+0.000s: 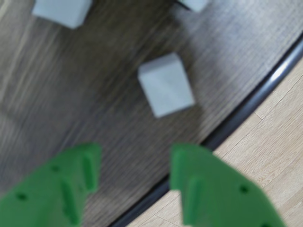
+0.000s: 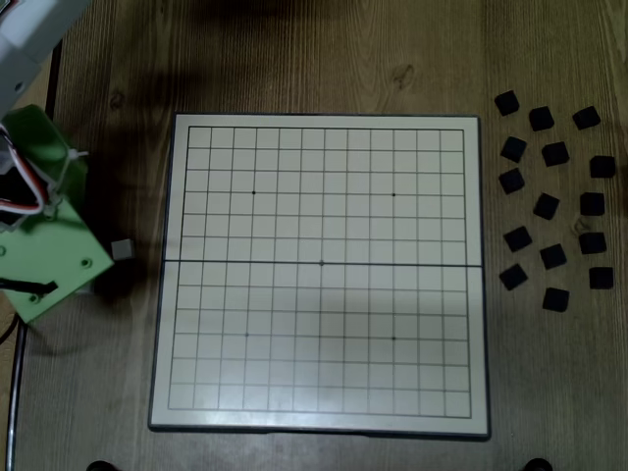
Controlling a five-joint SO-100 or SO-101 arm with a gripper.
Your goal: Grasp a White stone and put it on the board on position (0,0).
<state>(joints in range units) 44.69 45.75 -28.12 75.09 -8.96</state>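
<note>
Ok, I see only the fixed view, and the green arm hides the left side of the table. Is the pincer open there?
Observer: Yes. In the wrist view the pincer is open and holds nothing.
Operator: How many white stones are near it?
Observer: Three. One white stone lies ahead of the gap between the fingers. Two more white stones are cut off by the top edge.
Operator: Does the pincer touch the middle one?
Observer: No. Bare table shows between the fingertips and that stone.
</note>
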